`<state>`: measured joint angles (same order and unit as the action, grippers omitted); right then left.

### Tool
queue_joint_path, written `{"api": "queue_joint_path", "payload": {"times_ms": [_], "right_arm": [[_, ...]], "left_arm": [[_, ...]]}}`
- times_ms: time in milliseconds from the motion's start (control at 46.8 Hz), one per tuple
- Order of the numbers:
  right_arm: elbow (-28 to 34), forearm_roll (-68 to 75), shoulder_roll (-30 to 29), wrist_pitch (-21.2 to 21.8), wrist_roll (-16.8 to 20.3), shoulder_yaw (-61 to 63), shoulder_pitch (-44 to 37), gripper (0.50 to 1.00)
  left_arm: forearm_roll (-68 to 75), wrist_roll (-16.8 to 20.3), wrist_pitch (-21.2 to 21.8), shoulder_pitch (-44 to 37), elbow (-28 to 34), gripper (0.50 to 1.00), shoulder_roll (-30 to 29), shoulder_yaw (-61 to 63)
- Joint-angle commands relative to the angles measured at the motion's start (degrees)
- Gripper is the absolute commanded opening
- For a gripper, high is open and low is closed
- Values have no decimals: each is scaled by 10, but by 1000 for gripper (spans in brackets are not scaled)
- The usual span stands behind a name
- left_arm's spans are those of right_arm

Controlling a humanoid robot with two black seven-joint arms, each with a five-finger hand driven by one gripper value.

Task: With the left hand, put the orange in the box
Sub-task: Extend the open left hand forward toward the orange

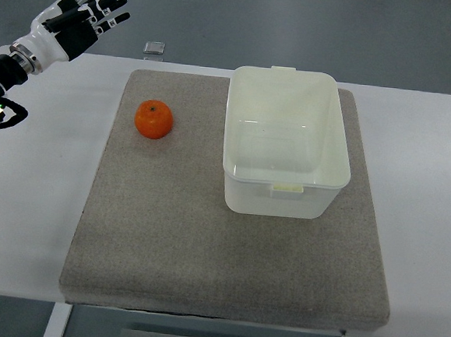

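From the top view, a white worktop (pixel 33 224) carries a grey mat (pixel 202 260) that covers most of its middle. On the mat's far left part sits the orange (pixel 153 119), resting alone on the felt with bare mat all around it. To its right, apart from it, stands the box (pixel 286 142), a translucent white tub with rounded corners, upright and open at the top, with nothing inside it; a small tab shows on its near rim and another on its far rim. The box lies on the far right part of the mat, its far edge close to the mat's far border. The left hand (pixel 83 15) comes in from the picture's upper left, raised beyond the worktop's far left corner over the grey floor (pixel 299 26). Its black-and-white fingers (pixel 105 7) are spread and extended, pointing up and to the right, and they hold nothing. The hand is well apart from the orange, up and to the left of it. Part of the arm's dark joint shows at the left edge lower down. A small dark square object (pixel 154 48) lies at the worktop's far edge, just beyond the mat.
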<state>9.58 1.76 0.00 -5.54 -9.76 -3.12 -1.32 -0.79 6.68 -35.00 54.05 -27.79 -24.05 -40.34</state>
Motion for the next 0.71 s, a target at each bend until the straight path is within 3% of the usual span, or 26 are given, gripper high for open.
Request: {"api": "queue_joint_path", "payload": {"times_ms": [0, 513, 684], "right_arm": [[0, 0, 0, 0, 0, 0, 0, 926], [0, 0, 0, 0, 0, 0, 0, 926], [0, 0, 0, 0, 0, 0, 0, 926]], "left_arm": [[0, 0, 0, 0, -1, 999, 2, 0], [3, 1, 0, 0, 4, 999, 2, 6], [139, 5, 0, 19, 5, 999, -2, 20]]}}
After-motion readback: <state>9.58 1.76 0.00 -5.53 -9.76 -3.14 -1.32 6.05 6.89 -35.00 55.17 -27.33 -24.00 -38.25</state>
